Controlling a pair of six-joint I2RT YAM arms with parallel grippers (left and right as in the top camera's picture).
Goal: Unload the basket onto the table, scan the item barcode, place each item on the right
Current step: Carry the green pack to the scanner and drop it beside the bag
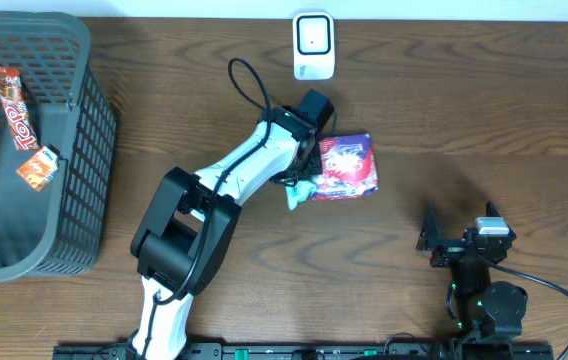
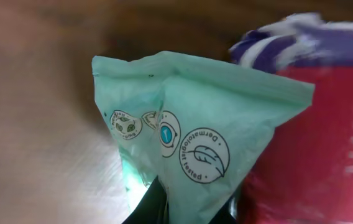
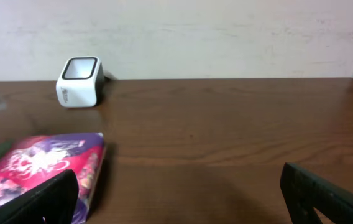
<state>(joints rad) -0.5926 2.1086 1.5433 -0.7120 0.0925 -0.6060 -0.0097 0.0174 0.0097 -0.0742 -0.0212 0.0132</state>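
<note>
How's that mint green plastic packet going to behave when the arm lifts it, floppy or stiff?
Probably floppy: the mint-green plastic packet creases and folds above the left tool pinching it. Likely light, since it looks thin with flat sealed edges. Its glossy film may slip in the grip.

A basket (image 1: 97,150) stands at the left end of the tabletop (image 1: 464,100), with two snack bars (image 1: 14,105) inside. The scanner (image 1: 314,45) stands at the back edge. The packet (image 1: 349,165) is in front of it, mid-tabletop.
</note>
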